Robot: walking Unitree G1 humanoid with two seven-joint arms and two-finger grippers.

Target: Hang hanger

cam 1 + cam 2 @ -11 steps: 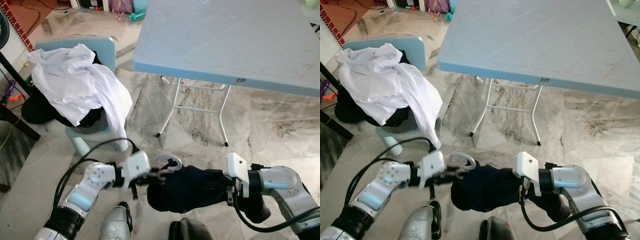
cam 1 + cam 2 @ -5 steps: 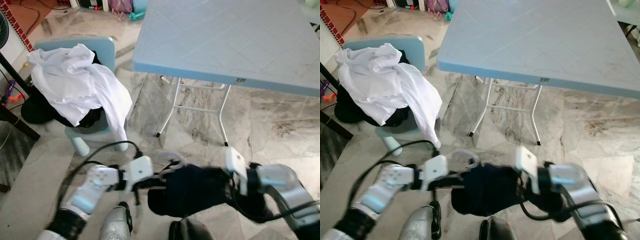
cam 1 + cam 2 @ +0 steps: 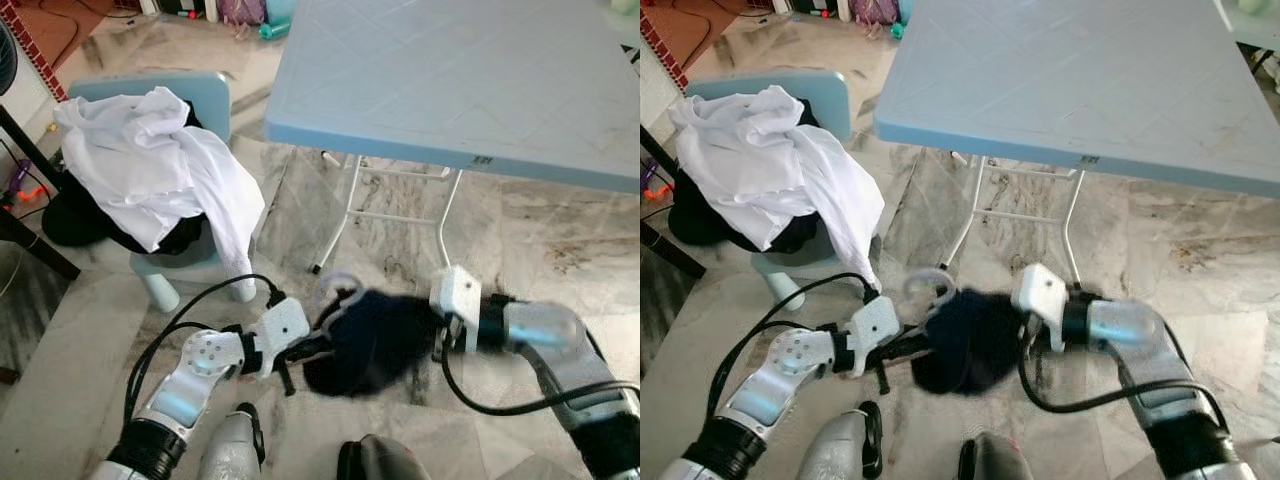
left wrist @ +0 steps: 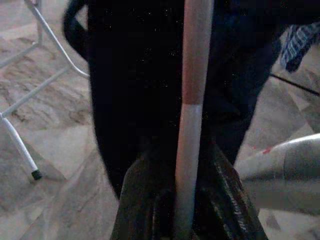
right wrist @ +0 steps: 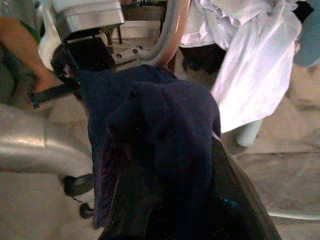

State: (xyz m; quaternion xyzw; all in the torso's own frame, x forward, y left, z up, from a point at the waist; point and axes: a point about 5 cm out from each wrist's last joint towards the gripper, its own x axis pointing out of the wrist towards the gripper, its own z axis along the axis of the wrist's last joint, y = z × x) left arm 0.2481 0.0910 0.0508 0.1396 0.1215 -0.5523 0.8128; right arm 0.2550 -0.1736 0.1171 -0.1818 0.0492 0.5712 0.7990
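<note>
Left end effector (image 4: pixel 187 200): fingers closed tight on the pale bar of the hanger (image 4: pixel 192 90), low over the marble floor (image 3: pixel 560 240).
Right end effector (image 5: pixel 170 200): fingers pinched shut on the dark navy garment (image 3: pixel 375 340) draped on that hanger, held between both arms.
Hanger hook (image 3: pixel 338 285): pointing toward the blue desk (image 3: pixel 480 80).
Chair (image 3: pixel 215 95): carries white clothes (image 3: pixel 160 170).

One hanger (image 3: pixel 342 290) and one dark navy garment (image 3: pixel 372 340) hang between two grippers, the left gripper (image 3: pixel 305 345) and the right gripper (image 3: pixel 440 340). Beyond them stand one light blue folding table (image 3: pixel 450 80) and one blue chair (image 3: pixel 205 100), the chair carrying one white shirt (image 3: pixel 160 165).
</note>
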